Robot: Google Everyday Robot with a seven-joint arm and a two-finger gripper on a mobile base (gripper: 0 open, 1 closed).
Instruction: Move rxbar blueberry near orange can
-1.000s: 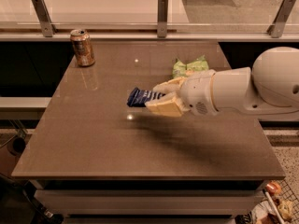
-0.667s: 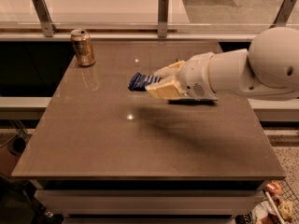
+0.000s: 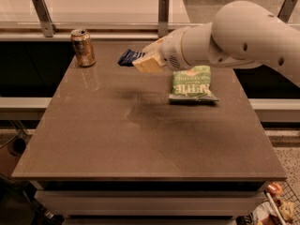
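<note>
At the far left corner of the counter [image 3: 140, 144] stands the orange can [image 3: 83, 47], upright, with its silver top showing. To its right, near it but not touching, the rxbar blueberry [image 3: 127, 57] hangs above the far part of the counter, pinched in my gripper [image 3: 140, 61]. The bar's dark blue end sticks out leftward toward the can. The gripper's pale fingers are closed on the bar's other end, which they hide. A soft shadow lies on the counter below, so the bar is lifted off the surface. My white arm [image 3: 243, 36] reaches in from the right. Below it a green chip bag [image 3: 192, 83] lies flat on the counter, well apart from the can.
</note>
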